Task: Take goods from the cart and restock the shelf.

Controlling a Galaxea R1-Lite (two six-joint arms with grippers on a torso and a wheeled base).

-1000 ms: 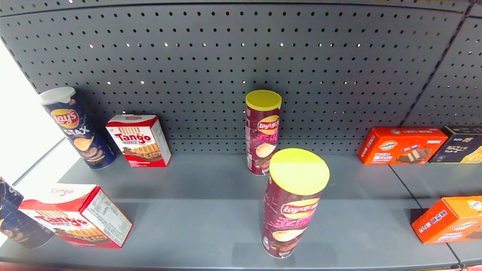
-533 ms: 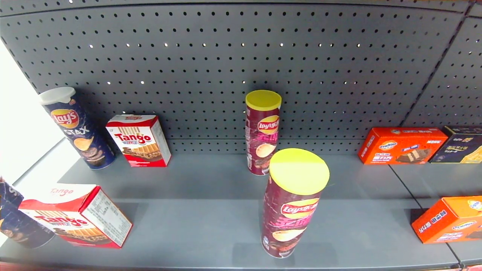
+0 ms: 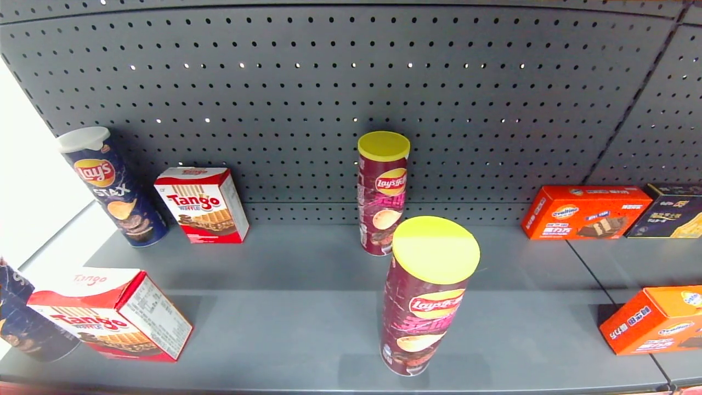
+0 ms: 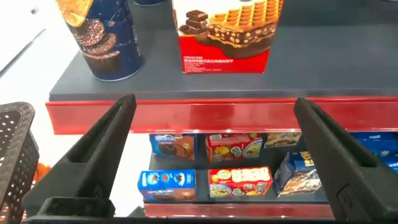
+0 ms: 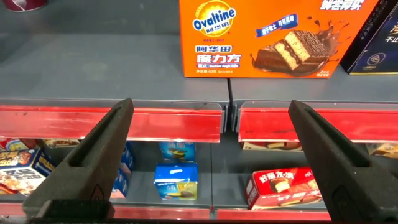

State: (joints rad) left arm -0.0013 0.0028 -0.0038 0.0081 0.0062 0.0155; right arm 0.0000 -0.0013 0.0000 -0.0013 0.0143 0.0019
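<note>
On the grey shelf (image 3: 307, 274) two maroon chip cans with yellow lids stand upright, one near the front (image 3: 425, 296) and one at the back (image 3: 382, 192). My left gripper (image 4: 214, 109) is open and holds nothing. It faces the shelf's red front edge (image 4: 211, 115), below a blue chip can (image 4: 99, 37) and a red wafer box (image 4: 227, 34). My right gripper (image 5: 211, 107) is open and holds nothing too, in front of an orange chocolate-wafer box (image 5: 261, 37) on the shelf.
A blue can (image 3: 112, 186) and red wafer boxes (image 3: 203, 206) (image 3: 109, 321) fill the shelf's left; orange boxes (image 3: 584, 211) (image 3: 652, 318) and a dark box (image 3: 672, 216) its right. A black basket (image 4: 15, 155) stands beside the left gripper. Lower shelves hold small boxes (image 5: 177, 180).
</note>
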